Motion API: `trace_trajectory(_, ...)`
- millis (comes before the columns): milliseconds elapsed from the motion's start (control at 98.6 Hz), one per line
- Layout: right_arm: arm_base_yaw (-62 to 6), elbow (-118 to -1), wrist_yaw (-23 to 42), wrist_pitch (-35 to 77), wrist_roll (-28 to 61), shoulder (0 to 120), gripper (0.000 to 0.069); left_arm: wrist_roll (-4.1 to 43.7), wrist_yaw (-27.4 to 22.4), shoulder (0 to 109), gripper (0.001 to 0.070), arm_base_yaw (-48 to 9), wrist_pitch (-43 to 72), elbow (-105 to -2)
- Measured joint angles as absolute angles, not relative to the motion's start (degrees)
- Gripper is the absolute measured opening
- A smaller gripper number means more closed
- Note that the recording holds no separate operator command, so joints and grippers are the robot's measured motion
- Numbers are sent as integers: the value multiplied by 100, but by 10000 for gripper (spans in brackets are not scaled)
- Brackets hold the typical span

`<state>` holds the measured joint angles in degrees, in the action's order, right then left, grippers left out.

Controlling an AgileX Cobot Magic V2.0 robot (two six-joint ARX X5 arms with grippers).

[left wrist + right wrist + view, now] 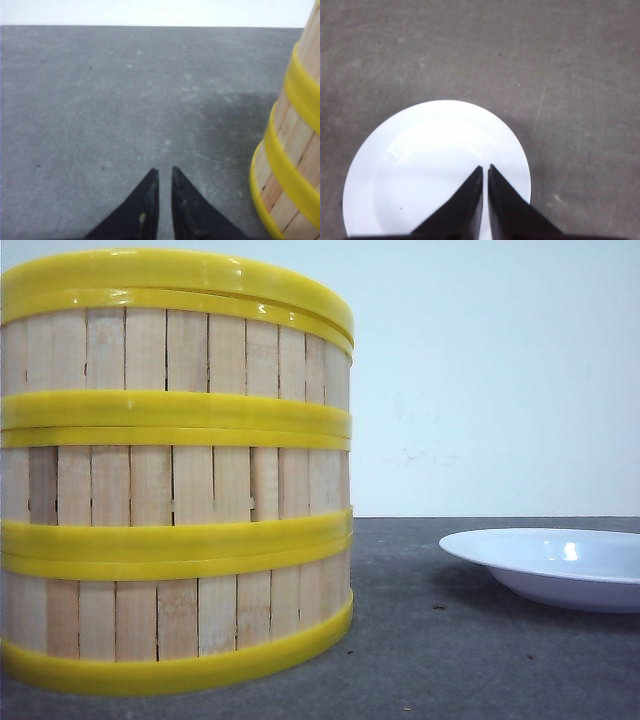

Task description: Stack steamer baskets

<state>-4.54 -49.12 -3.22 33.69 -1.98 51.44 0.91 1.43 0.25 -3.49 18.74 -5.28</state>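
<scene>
Three steamer baskets (175, 480) stand stacked in one column on the grey table at the left of the front view, slat walls and yellow rims lined up, with a yellow rim on top. The stack's lower side (292, 165) also shows in the left wrist view. My left gripper (165, 171) hangs over bare table beside the stack, apart from it, shut and holding nothing. Above the white plate, my right gripper (485, 168) is shut and empty too. Neither gripper appears in the front view.
A white plate (560, 565) lies on the grey table (430, 660) to the right of the stack; it fills the near part of the right wrist view (420, 165). A pale wall stands behind the table.
</scene>
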Motion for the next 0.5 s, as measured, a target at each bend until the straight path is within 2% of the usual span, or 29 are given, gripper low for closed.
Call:
trace_trajectory(223, -454, -4912, -322, 3122, -198, 5144, 10, 89, 137, 25, 18, -349, 1076, -189)
trace_trajectory(497, -454, -4912, -322, 2912, -198, 5144, 10, 93, 137, 30, 18, -349, 1055, -187)
